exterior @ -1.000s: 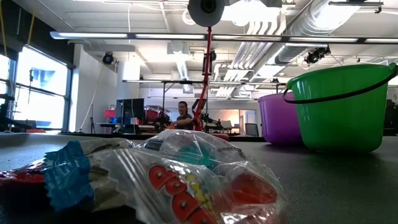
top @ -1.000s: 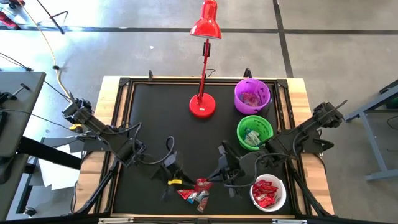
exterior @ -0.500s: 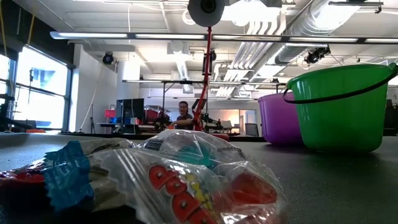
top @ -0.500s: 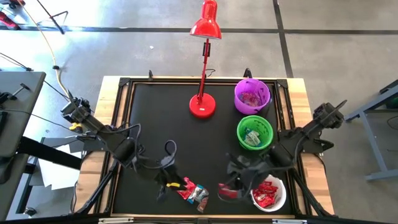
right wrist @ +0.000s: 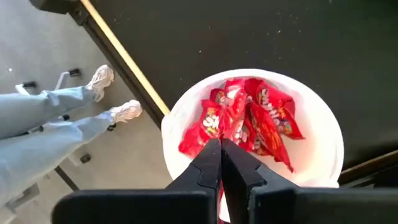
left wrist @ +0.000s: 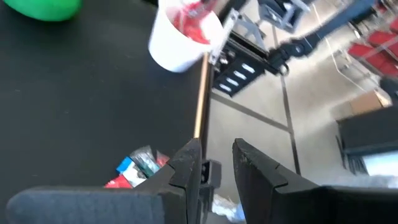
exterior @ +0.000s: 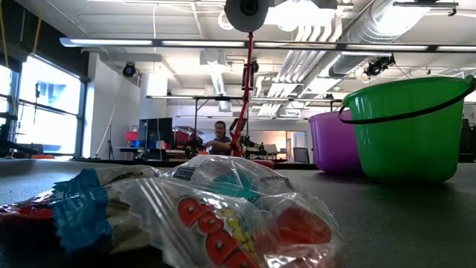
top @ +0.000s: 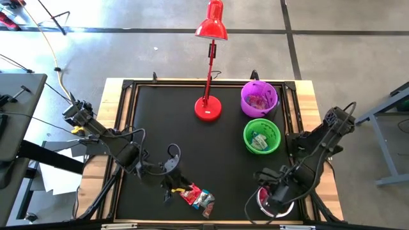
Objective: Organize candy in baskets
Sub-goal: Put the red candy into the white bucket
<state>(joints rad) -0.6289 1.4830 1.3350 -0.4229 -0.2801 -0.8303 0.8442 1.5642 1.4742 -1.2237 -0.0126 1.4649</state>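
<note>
A small pile of candy in red, blue and silvery wrappers lies on the black mat near the table's near edge, and fills the foreground of the low view. My left gripper is open just left of that pile, touching nothing. My right gripper hangs over the white basket, shut on a red candy. That basket holds several red candies. The green basket and the purple basket stand behind it, each with candy inside. My right gripper comes from above, pointing down into the white basket, with its fingers shut together. Only a thin red strip of candy shows between them, and the fingers hide the rest of the hold. The candy hangs down among the red candies in the basket.
A red desk lamp stands on its round base at the far middle of the mat, its pole rising in the low view. The table's wooden near edge runs beside the white basket. A person's legs stand just beyond that edge.
My right gripper has moved from the candy pile toward the table's right and near edge, carrying a red candy, and now hangs over the white basket. The pile has lost that red piece. My left gripper has stayed by the pile's left side.
</note>
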